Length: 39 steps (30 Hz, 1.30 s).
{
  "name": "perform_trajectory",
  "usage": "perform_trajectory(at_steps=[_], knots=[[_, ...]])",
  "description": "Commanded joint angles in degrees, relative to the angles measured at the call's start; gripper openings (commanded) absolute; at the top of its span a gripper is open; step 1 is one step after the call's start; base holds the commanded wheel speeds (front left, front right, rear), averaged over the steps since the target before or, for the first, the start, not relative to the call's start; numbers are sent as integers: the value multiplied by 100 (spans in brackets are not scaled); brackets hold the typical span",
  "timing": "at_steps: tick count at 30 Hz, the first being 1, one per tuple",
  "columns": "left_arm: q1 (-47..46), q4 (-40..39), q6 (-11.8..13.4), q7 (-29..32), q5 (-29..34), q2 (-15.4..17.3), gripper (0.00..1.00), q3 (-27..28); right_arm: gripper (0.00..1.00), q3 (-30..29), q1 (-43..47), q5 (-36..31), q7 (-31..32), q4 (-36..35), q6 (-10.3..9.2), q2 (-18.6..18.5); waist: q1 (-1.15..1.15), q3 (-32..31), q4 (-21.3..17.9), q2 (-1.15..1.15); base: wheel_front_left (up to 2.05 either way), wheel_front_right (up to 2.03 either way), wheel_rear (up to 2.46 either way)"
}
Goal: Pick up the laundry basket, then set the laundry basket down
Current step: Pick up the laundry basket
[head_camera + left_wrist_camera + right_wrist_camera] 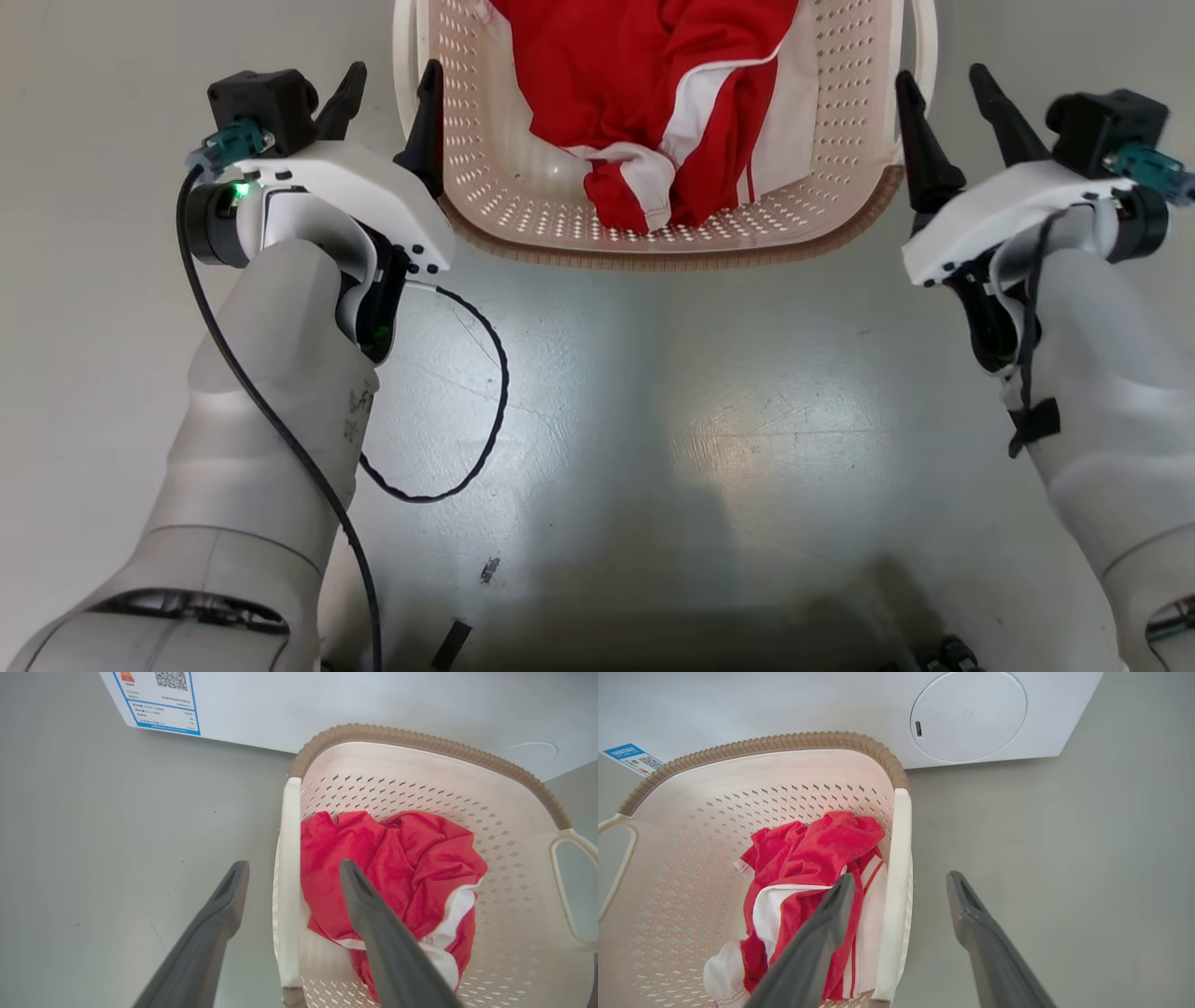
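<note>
**Cream basket on the floor, both end effectors open astride its handles**

Cream perforated plastic with a brown woven-look rim: in the head view the laundry basket [672, 257] sits on the grey floor [653, 401], holding a crumpled red and white garment [653, 84]. The left end effector [393, 70] is at the basket's left side and the right end effector [938, 75] at its right side. Both have their fingers spread wide and hold nothing. A black cable [485, 373] loops over the floor on the near side of the basket.

In the left wrist view, the left end effector [294, 865] is wide open. The basket's white loop handle [289, 882] runs between its fingers, one finger over the garment [397, 868] inside the basket and the other over bare floor outside. Beyond the basket stands a white washing machine [327, 700] with a blue-edged label [159, 700].

In the right wrist view, the right end effector [901, 878] is likewise fully open and straddles the opposite handle [896, 933]. Its inner finger is over the garment and its outer finger over the floor. Whether any finger touches the handle cannot be told. The machine's round door [969, 716] lies beyond the basket's far rim
</note>
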Motion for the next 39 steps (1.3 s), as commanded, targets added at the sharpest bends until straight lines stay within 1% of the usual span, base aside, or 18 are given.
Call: perform_trajectory(at_steps=[1, 9, 14, 19, 27, 33, 34, 36, 37, 38, 39], knots=[[-15, 6, -17, -28, -40, 138, 100, 41, 100, 148, 67, 82, -52, 66, 36, 109, 0, 57, 0, 0, 0, 0, 0], [-401, 453, -32, -28, -235, 138, 100, -207, 100, 457, -384, 341, -52, 655, 36, 243, 0, 233, -44, 0, 0, 0, 0], [-655, 888, -18, -28, -361, 138, 100, -414, 100, 602, -634, 437, -52, 917, 36, 308, 0, 318, -71, 0, 0, 0, 0], [-843, 1144, 131, -28, -491, 138, 100, -548, 100, 764, -782, 491, -52, 1006, 36, 339, 0, 378, -93, 0, 0, 0, 0], [-995, 1337, 222, 92, -698, 138, 100, -720, 100, 883, -946, 573, -52, 1207, 36, 369, 0, 439, -114, 0, 0, 0, 0], [-1083, 1390, 298, 147, -814, 138, 100, -841, 95, 950, -1016, 631, -52, 1326, 36, 395, 0, 480, -107, 0, 0, 0, 0], [-1097, 1397, 316, 178, -830, 138, 100, -865, 91, 963, -1028, 649, -52, 1359, 36, 403, 0, 486, -107, 0, 0, 0, 0], [-1118, 1409, 322, 267, -879, 138, 90, -901, 77, 993, -1059, 683, -52, 1416, 36, 419, 0, 497, -108, 0, 0, 0, 0], [-1118, 1409, 322, 267, -879, 138, 90, -901, 77, 993, -1059, 683, -52, 1416, 36, 419, 0, 497, -108, 0, 0, 0, 0], [-1128, 1414, 329, 290, -896, 138, 71, -922, 61, 1009, -1075, 698, -52, 1440, 36, 426, 0, 502, -108, 0, 0, 0, 0], [-1139, 1418, 336, 308, -915, 138, 48, -939, 47, 1025, -1090, 714, -52, 1461, 36, 433, 0, 508, -108, 0, 0, 0, 0]])
